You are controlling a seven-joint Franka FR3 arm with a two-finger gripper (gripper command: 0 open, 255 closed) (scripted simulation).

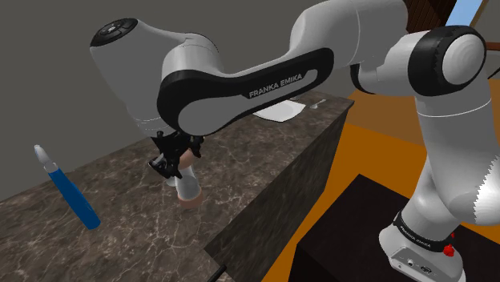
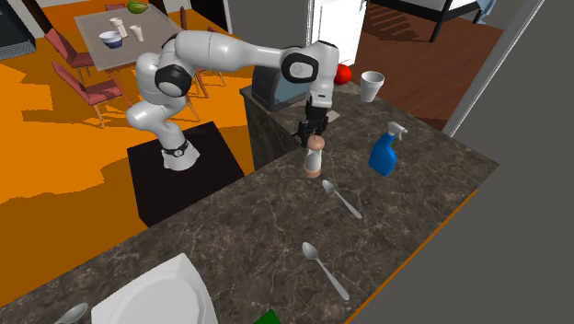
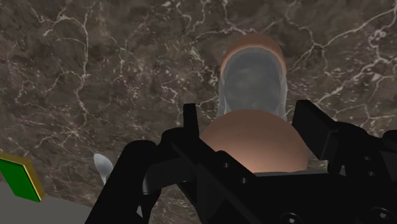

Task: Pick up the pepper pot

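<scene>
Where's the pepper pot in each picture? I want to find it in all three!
Shoulder view: the pepper pot is lower left of the middle, just under the gripper.
Second exterior view: the pepper pot is a little right of the middle, below the gripper and left of the blue spray bottle.
Wrist view: the pepper pot is right in front of the gripper, its brown top nearest.
Shared landmark: the dark marbled counter under it.

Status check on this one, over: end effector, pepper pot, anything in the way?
End effector right over pepper pot cap, grip unconfirmed. Pot upright on dark marbled counter. Blue spray bottle, spoon nearby, clear of it.
</scene>
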